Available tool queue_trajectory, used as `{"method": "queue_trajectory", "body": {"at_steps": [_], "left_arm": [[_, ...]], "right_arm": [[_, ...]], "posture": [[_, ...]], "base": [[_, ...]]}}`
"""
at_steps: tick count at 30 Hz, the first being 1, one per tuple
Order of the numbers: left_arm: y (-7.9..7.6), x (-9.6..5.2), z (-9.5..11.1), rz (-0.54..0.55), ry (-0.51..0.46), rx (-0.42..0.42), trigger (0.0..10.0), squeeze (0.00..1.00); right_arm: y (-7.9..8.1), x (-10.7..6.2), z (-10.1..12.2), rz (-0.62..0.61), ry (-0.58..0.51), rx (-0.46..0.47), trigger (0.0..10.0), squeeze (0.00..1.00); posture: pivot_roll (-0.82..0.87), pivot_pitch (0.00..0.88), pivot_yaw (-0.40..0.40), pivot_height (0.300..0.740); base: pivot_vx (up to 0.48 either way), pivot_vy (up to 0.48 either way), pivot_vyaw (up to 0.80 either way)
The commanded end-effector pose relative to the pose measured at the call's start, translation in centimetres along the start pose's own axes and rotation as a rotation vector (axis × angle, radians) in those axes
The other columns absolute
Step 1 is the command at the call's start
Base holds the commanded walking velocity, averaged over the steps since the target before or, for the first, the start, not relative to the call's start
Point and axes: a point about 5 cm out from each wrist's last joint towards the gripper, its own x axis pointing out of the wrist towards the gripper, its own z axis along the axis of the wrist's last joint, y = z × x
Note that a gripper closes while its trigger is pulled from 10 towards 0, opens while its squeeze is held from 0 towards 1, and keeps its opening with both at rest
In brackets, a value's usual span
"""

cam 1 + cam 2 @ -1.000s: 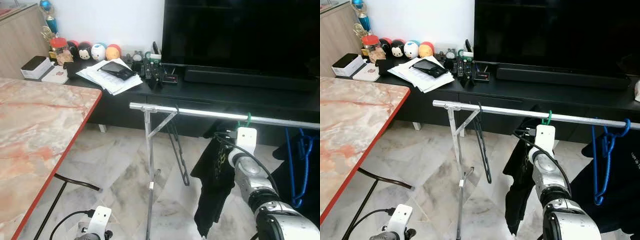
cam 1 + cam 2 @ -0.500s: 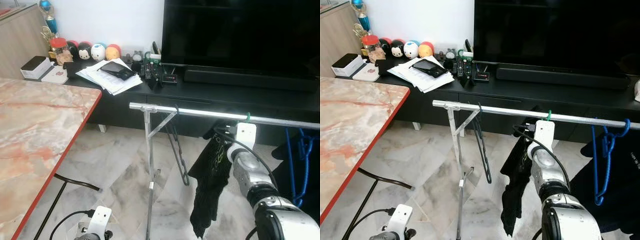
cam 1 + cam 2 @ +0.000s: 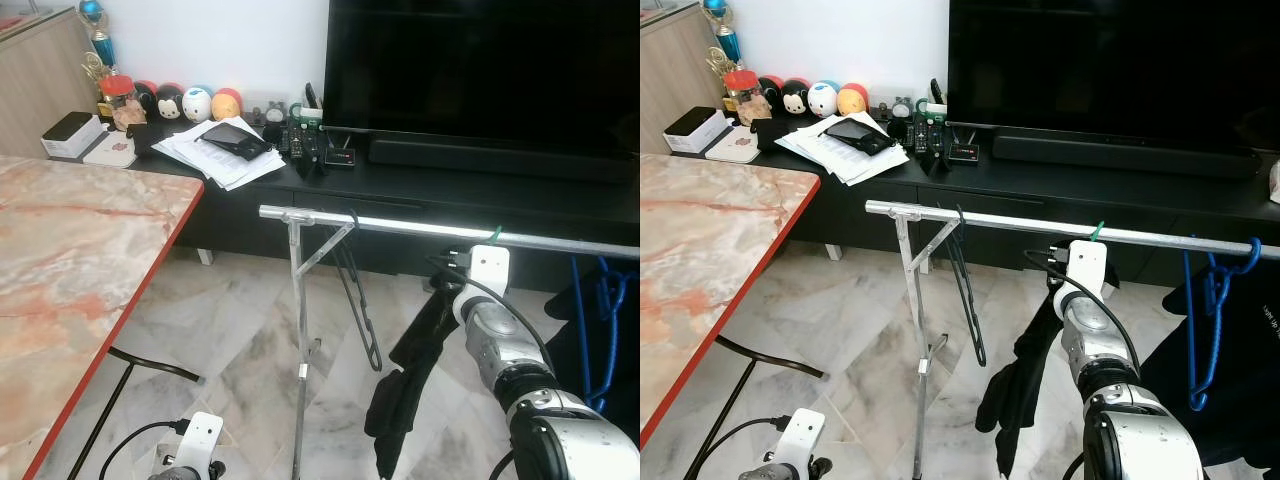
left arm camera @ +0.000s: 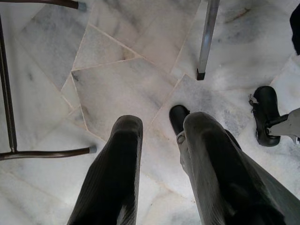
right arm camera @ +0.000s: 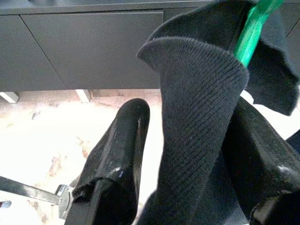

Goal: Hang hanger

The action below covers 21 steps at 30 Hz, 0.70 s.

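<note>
Some writing is legible. The right pincer point(image 5: 187, 154) is open around a black garment point(image 3: 1025, 375) carried by a green hanger point(image 5: 253, 26), held just under the silver rail point(image 3: 990, 222) before a black TV console point(image 3: 1060, 190). The left pincer point(image 4: 159, 168) hangs with fingers apart over the marble floor point(image 4: 117, 70), beside a marble tabletop point(image 3: 70, 270).
</note>
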Motion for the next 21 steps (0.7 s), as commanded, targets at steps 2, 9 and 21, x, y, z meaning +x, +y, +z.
{"method": "queue_trajectory", "body": {"at_steps": [2,9,21], "left_arm": [[0.1,-0.1,-0.3,-0.007,0.010,0.014,10.0,0.00],[0.2,-0.1,-0.3,-0.006,0.009,0.018,10.0,0.00],[0.1,-0.1,-0.3,-0.009,0.008,0.017,10.0,0.00]], "right_arm": [[0.1,0.1,1.4,0.001,-0.037,0.000,0.0,0.00],[0.1,0.2,2.7,-0.006,-0.080,0.003,0.0,0.00],[0.6,0.1,1.9,0.001,-0.045,-0.024,10.0,0.00]], "posture": [[-0.06,0.000,-0.021,0.740],[-0.07,0.000,-0.021,0.740],[-0.06,0.000,-0.023,0.740]], "base": [[0.000,0.000,0.00],[0.000,0.000,0.00],[0.000,0.000,0.00]]}}
